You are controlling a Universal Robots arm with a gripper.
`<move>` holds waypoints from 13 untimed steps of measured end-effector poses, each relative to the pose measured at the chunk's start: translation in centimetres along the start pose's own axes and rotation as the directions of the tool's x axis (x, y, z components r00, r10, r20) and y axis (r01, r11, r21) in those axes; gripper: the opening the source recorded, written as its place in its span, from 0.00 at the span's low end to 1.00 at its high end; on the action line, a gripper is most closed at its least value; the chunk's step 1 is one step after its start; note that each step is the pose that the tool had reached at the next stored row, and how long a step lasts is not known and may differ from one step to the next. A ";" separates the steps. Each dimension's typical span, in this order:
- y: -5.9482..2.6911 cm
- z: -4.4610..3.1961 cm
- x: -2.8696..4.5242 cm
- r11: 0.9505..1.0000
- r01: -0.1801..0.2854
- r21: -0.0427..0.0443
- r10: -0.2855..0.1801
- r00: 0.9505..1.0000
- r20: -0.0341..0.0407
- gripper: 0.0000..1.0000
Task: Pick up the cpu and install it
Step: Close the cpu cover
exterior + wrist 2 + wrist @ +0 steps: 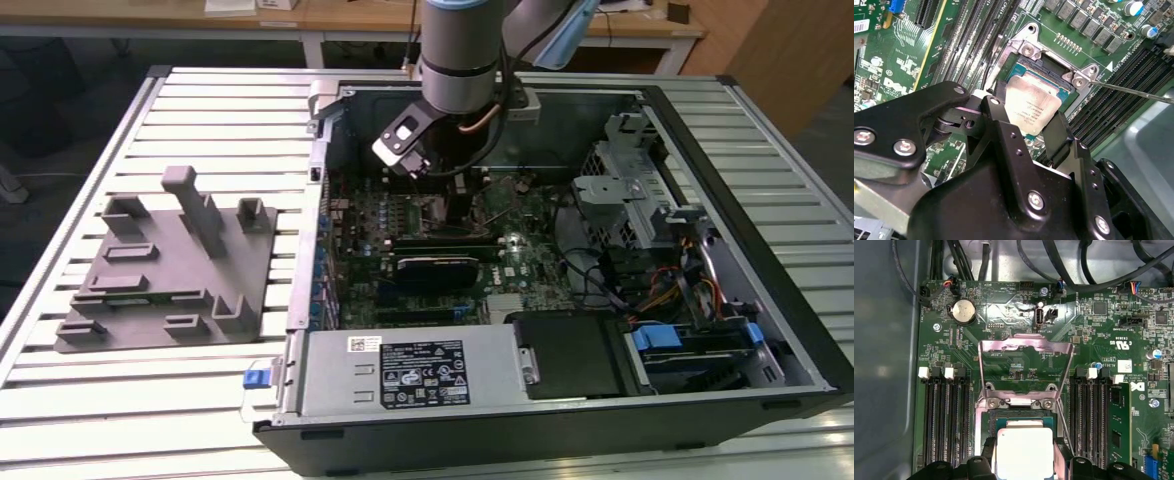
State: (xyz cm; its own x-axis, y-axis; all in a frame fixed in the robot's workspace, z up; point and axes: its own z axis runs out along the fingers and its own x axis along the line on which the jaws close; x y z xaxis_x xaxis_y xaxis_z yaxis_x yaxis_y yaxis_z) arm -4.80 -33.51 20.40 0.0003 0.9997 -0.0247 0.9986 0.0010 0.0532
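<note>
One cpu (1032,106), silvery top with a pale rim; pinched on two opposite edges by the black jaws; placed directly over the socket (1043,74), covering most of it, with a strip of the socket's bed bare along one side; edges look roughly parallel to the socket's outline; whether it rests on the contacts or hangs just above them cannot be told.

One load plate (1026,344), hinged up and standing clear at the socket's far edge; one thin lever (1134,92), swung out from the socket's corner; neither looks to be in the chip's way.

Two banks of memory slots (944,425), flanking the socket on either side.

One motherboard (1004,315) carrying the socket, inside an open computer case (727,140) laid on the slatted tabletop (200,110); arm (461,60) reaching down into the case above the socket.

Handling note, as judgement: the chip wants to go down flat and straight, with no sideways slide, since socket contacts bend easily; all four edges should sit inside the socket's walls before the grip loosens; any tilt or raised corner calls for a lift and a fresh line-up, not pressure.
</note>
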 end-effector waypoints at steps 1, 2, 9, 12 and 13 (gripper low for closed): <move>0.00 0.07 0.01 1.000 0.000 0.000 0.000 1.000 0.000 0.54; 0.00 0.13 0.02 1.000 0.000 0.000 0.000 1.000 0.000 0.54; -0.03 0.54 0.12 1.000 -0.001 0.000 0.001 1.000 0.000 0.54; -0.03 0.66 0.25 1.000 -0.001 0.000 0.001 1.000 0.000 0.54; -0.03 0.69 0.28 1.000 -0.001 0.000 0.001 1.000 0.000 0.54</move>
State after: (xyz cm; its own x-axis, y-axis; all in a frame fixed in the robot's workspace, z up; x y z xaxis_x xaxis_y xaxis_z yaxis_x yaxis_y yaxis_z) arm -4.80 -33.24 19.70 0.0011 0.9997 -0.0246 0.9986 0.0002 0.0533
